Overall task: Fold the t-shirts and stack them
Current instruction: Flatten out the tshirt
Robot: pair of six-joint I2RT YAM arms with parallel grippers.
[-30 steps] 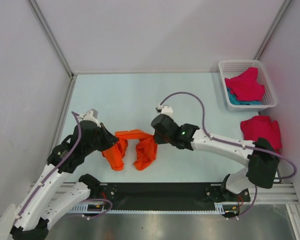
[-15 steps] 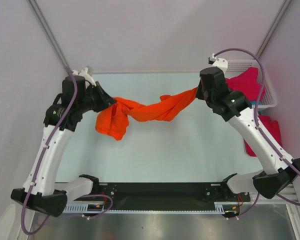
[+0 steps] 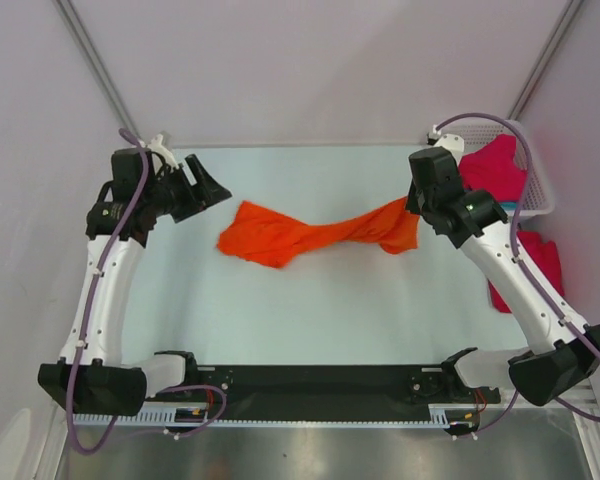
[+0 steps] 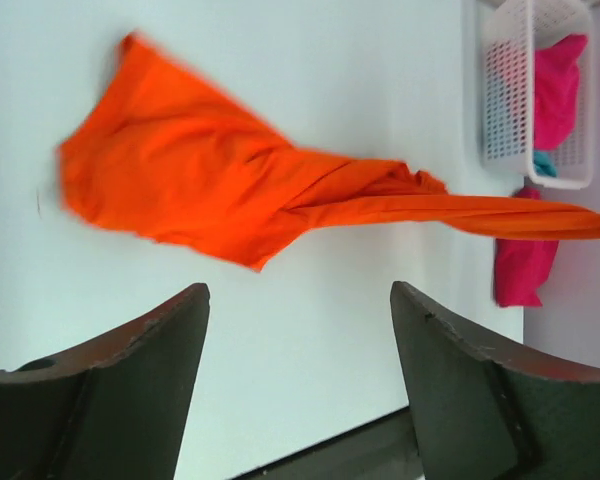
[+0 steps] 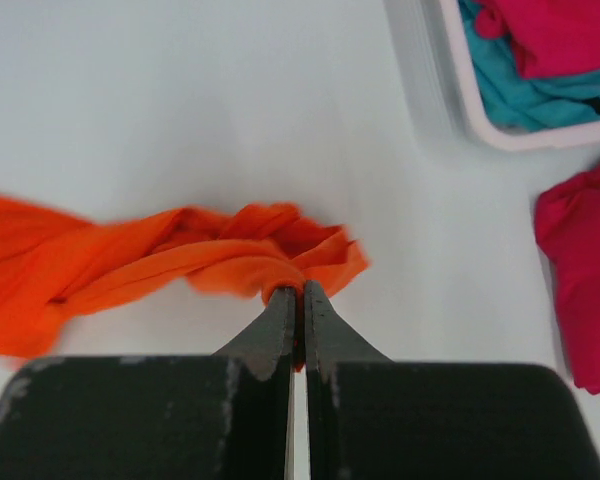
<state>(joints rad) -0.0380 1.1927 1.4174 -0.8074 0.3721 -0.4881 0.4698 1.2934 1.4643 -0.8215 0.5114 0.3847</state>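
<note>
Since the earlier frames the left claw (image 3: 216, 190) has let go of the orange shirt (image 3: 310, 232), which was stretched in the air between both arms, and its left end has dropped onto the surface (image 3: 310, 330). From its left part on this pale surface the orange shirt now rises to the raised right claw as one long band from left to right, in the far half, with a twist in the middle. The left part is spread rather flat, and the right part is bunched like a rope. At the far right corner stands the basket (image 3: 541, 170), with a magenta shirt (image 3: 495, 168) and a teal shirt (image 5: 520, 95) inside. A second magenta shirt (image 3: 546, 258) lies on the surface at its near side, well apart from the orange one. The right claw (image 5: 300, 298) is closed tight on the right end of the orange shirt, and the cloth comes out at its tips. The left claw stands wide and holds nothing; its wrist view shows the free end ahead of it, apart from both fingers. I judge that the next move depends on this free left end: from the left claw it lies toward the right and a little nearer to the arm bases, and the left arm is clearly the closer one to take it again.
</note>
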